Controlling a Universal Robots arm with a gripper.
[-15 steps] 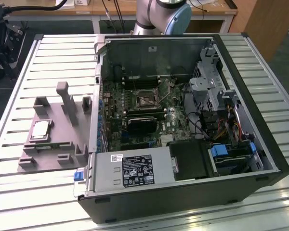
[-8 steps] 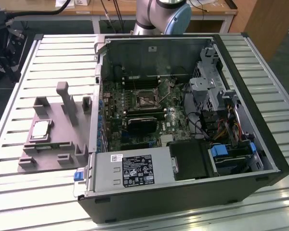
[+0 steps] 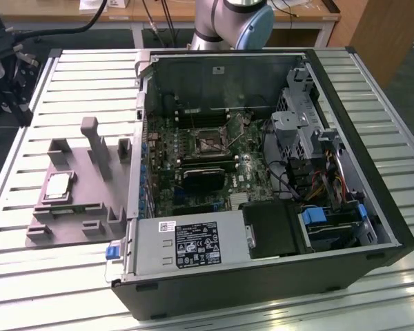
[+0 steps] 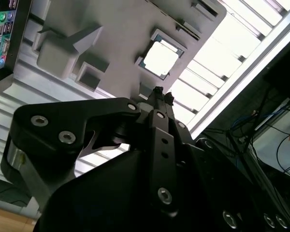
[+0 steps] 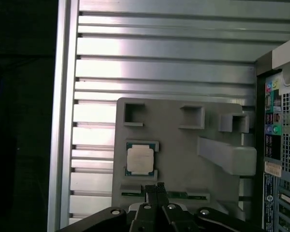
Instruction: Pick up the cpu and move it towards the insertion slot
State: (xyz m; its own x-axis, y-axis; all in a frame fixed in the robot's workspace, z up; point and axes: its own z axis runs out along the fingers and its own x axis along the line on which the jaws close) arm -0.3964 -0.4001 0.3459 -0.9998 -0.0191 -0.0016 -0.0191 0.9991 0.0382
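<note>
In the first wrist view, your pincer has its tips together on nothing, near the cpu but not touching it. The cpu lies flat in a recess of the grey holder on the worktop, at the exterior view's left. The slot sits well apart, inside the open case.

- Place: robotics lab or workshop.
- Silver slatted aluminium worktable, under the gripper.
- Opened black desktop computer tower, green circuit board bare, beside the gripper.
- Light wooden benches with trailing black cables, well beyond it.
</note>
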